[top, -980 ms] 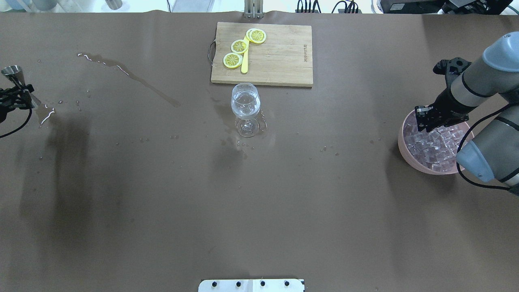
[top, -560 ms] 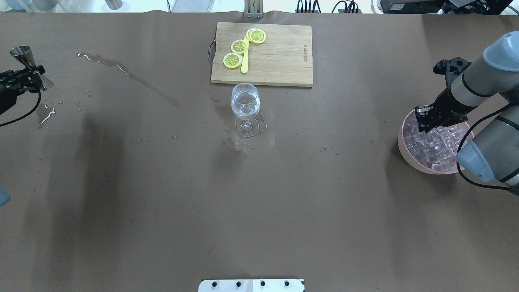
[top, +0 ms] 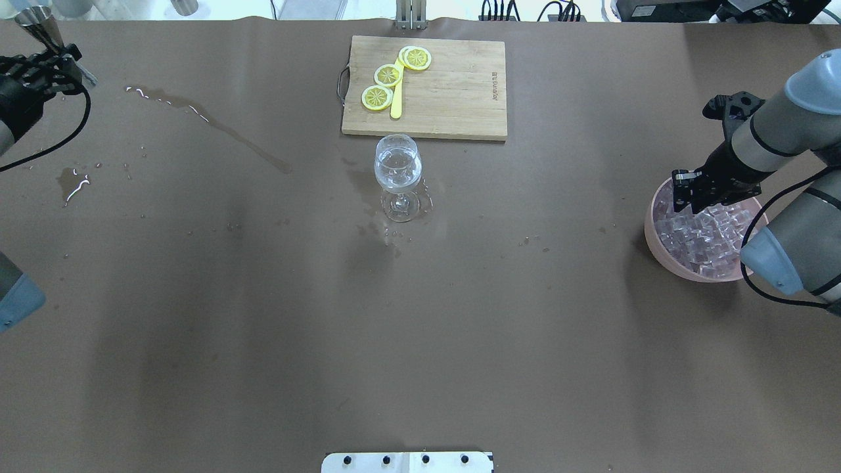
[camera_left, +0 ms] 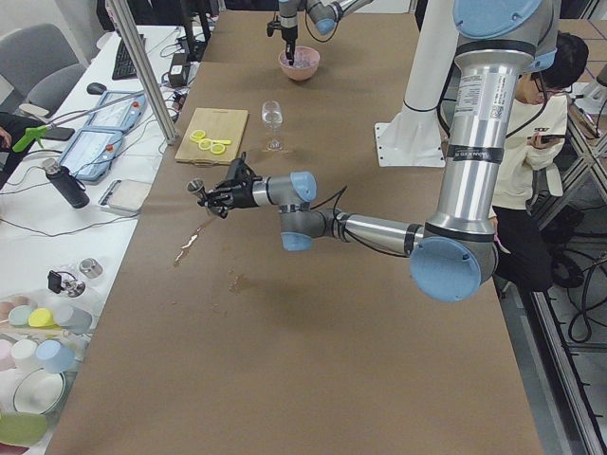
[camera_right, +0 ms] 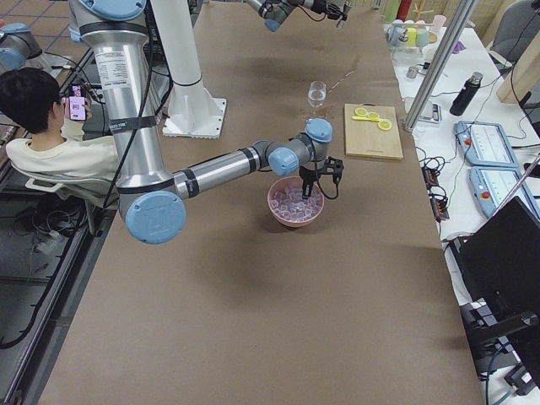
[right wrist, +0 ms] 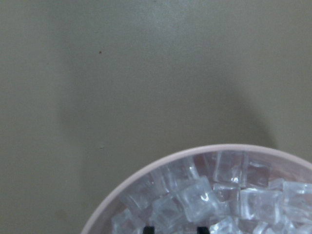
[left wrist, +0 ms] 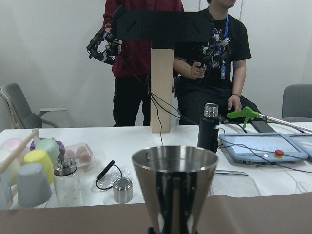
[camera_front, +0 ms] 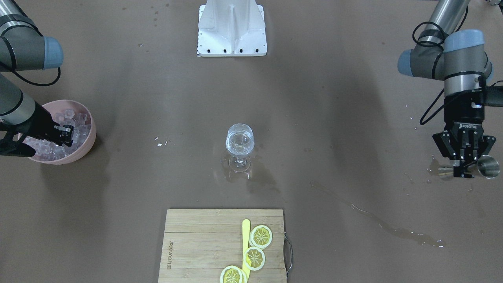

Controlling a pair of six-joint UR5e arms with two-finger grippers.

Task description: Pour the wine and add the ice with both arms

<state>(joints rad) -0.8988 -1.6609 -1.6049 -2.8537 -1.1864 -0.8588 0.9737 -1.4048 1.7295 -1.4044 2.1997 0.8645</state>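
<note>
A stemmed glass (top: 397, 164) (camera_front: 240, 142) stands mid-table with a little clear wine in it. My left gripper (top: 39, 66) (camera_front: 465, 165) is shut on a steel jigger (top: 33, 20) (camera_front: 487, 167) (left wrist: 174, 180), held in the air at the table's far left corner, well away from the glass. My right gripper (top: 686, 194) (camera_front: 65, 133) hangs over the far part of a pink bowl (top: 650, 223) (right wrist: 146, 173) full of ice (top: 703, 230) (right wrist: 229, 195). Its fingertips (right wrist: 202, 228) stand a narrow gap apart, holding nothing.
A wooden cutting board (top: 453, 92) (camera_front: 196, 243) with lemon slices and a yellow knife lies just behind the glass. Wet streaks (top: 210, 125) and a puddle (top: 72, 184) mark the left side. A white stand base (camera_front: 232, 27) sits at the robot's edge.
My left gripper has carried the jigger away from the puddle toward the table's far left corner. My right arm has stayed still over the bowl. The glass has not moved.
</note>
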